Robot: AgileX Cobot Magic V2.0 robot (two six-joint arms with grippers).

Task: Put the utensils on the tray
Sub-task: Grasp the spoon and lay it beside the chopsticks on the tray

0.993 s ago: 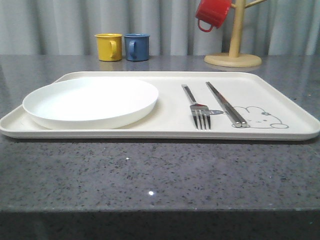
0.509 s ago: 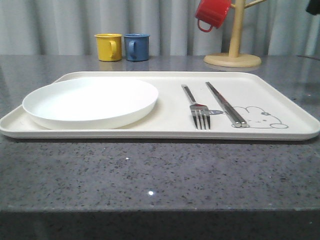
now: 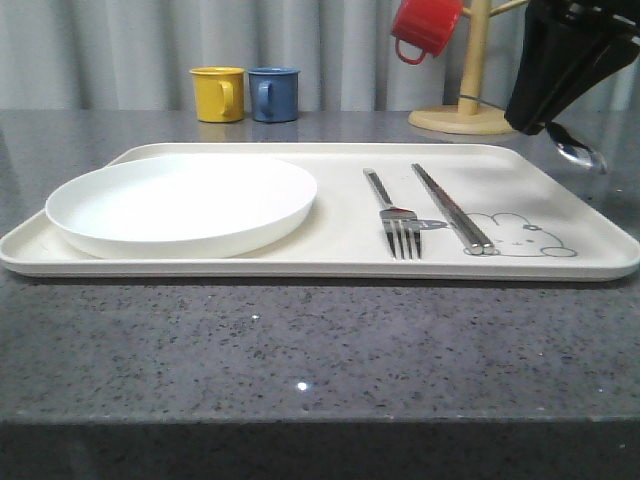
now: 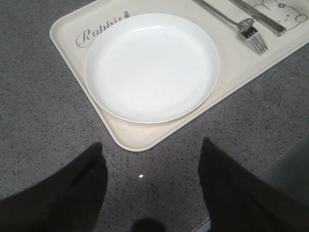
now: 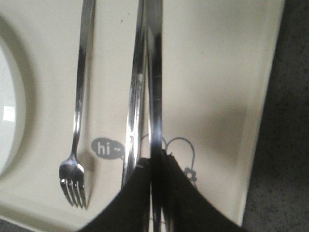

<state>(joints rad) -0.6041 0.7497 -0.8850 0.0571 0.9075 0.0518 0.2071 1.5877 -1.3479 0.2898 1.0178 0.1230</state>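
The cream tray (image 3: 330, 268) holds a fork (image 3: 398, 225) and a pair of chopsticks (image 3: 450, 210) side by side on its right half, next to the rabbit drawing. My right gripper (image 3: 540, 128) hangs above the tray's far right corner, shut on a silver spoon (image 3: 578, 153) whose bowl sticks out below it. In the right wrist view the gripper (image 5: 155, 157) pinches the spoon handle (image 5: 155, 72) over the chopsticks (image 5: 133, 111), with the fork (image 5: 77, 121) beside them. My left gripper (image 4: 152, 150) is open and empty over the counter near a corner of the tray (image 4: 67, 48).
A round white plate (image 3: 180, 200) fills the tray's left half. Behind the tray stand a yellow mug (image 3: 217, 94) and a blue mug (image 3: 273, 94). A wooden mug tree (image 3: 467, 90) at the back right carries a red mug (image 3: 425, 25). The dark speckled counter runs to its front edge.
My right gripper has come into the front view from the upper right, carrying the spoon. The tray, plate, fork and chopsticks have not moved.
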